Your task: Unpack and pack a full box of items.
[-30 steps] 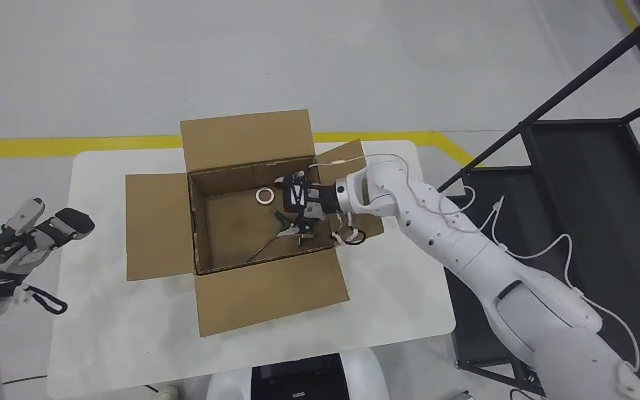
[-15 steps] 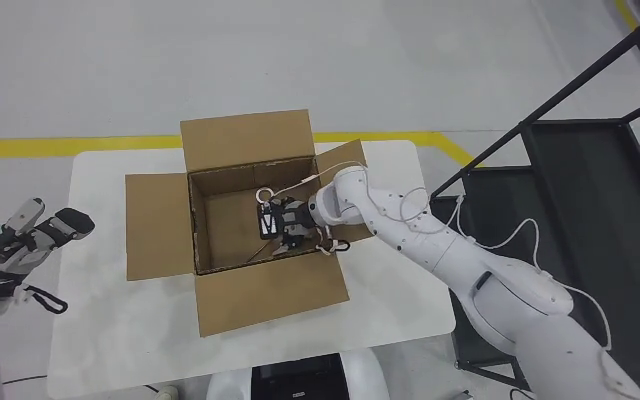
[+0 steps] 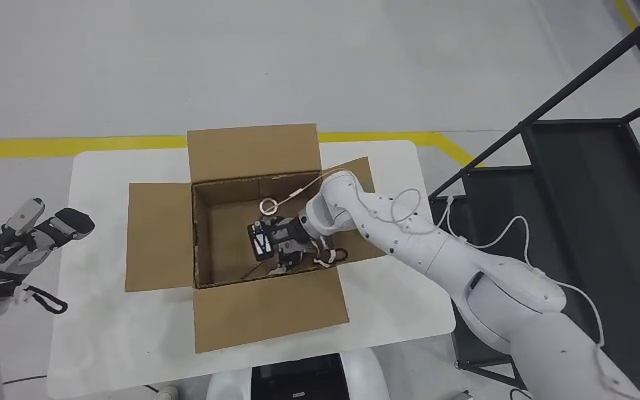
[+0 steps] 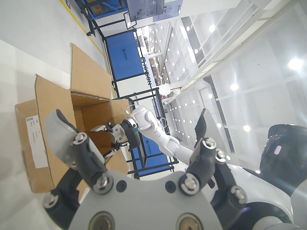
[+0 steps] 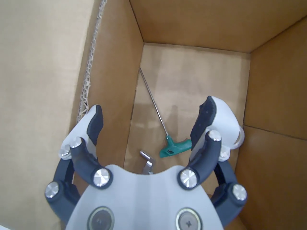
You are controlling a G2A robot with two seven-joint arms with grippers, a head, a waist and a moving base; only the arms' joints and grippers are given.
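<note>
A white tabletop (image 3: pixel 100 330) carries an open brown cardboard box (image 3: pixel 158 235) with its four flaps folded outward. The near flap (image 3: pixel 270 310) lies flat towards the robot.

Off the left edge of the tabletop, level with the box, hangs the left pincer (image 3: pixel 48 228). Its fingers are spread apart and grip nothing.

The right arm comes in from the right over the right flap, and the right pincer (image 5: pixel 153 118) hangs inside the box, right of centre. Its fingers are parted wide and hold nothing.

Below it, on the box floor close to the near wall, lies a green T-handled hex key with a long thin metal shaft (image 5: pixel 176 146). The handle lies beneath the pincer and the shaft points left along the wall. A small silver metal piece (image 5: pixel 148 160), partly hidden by the wrist, lies just beside the handle.

Farther back, a small white ring (image 3: pixel 268 208) rests on the floor near the far wall. The far flap (image 3: pixel 255 150) stands beyond it.
</note>
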